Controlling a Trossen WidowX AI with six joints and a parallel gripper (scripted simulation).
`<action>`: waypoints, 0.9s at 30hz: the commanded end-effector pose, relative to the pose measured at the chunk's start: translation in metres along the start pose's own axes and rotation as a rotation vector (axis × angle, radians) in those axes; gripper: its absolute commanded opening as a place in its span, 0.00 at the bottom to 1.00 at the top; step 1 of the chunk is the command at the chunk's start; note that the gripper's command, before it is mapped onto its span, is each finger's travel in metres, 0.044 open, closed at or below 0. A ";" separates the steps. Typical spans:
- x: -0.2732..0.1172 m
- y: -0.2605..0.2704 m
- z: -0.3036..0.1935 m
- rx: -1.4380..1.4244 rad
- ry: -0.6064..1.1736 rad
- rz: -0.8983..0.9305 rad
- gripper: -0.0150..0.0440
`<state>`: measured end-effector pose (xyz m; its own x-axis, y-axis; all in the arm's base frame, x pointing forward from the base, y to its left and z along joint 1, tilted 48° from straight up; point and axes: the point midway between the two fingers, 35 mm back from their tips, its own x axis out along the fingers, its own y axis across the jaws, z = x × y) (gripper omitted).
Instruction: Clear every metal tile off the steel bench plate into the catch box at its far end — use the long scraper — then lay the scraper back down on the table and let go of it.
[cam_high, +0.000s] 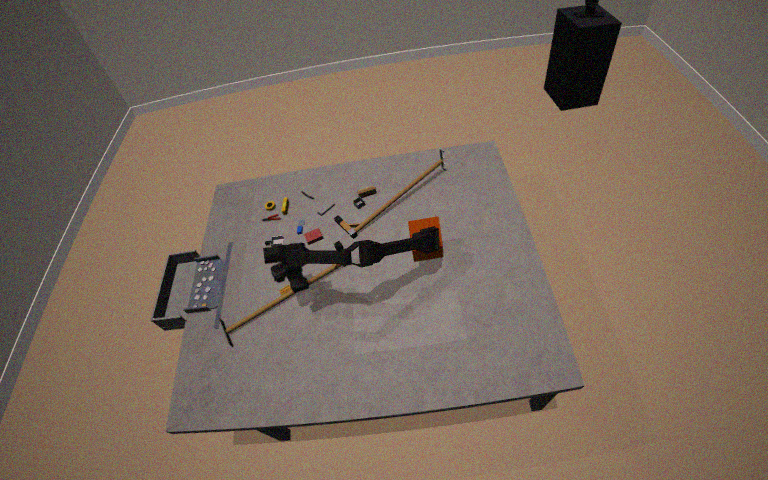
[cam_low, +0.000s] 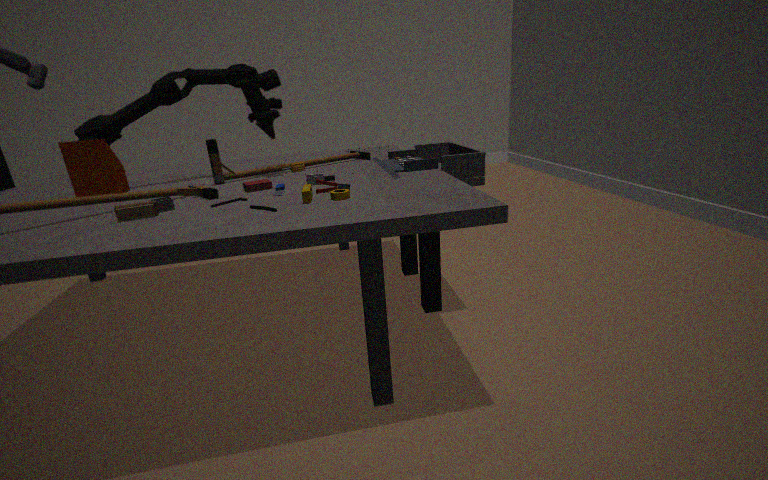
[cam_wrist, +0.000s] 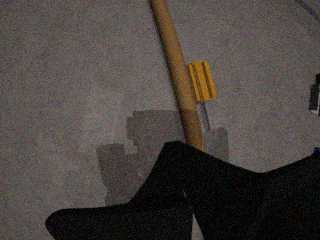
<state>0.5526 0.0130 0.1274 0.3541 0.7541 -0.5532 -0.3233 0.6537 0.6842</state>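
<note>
One closed pincer (cam_low: 273, 136) angled downward.

Below the gripper (cam_low: 273, 135) (cam_wrist: 172, 148), the pole (cam_high: 257, 314) (cam_low: 271, 168) (cam_wrist: 172, 55) looks like smooth wood with a soft, matt finish. Beside it, the yellow handle (cam_high: 285, 289) (cam_low: 297, 167) (cam_wrist: 202, 81) looks like ridged plastic. Under both, the tabletop (cam_high: 396, 362) (cam_low: 362, 198) (cam_wrist: 65, 65) is matt, mottled grey. Farther out from the hand, the plate (cam_high: 214, 281) looks like dull bluish metal, its tiles (cam_high: 207, 288) pale.
</note>
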 end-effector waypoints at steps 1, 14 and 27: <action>-0.006 0.008 -0.008 0.001 0.035 -0.002 0.25; -0.001 0.015 -0.019 0.018 0.078 -0.002 0.25; 0.028 0.014 -0.026 0.043 0.084 -0.010 0.25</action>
<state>0.5357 0.0390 0.1137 0.2867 0.7530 -0.5922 -0.2882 0.6573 0.6963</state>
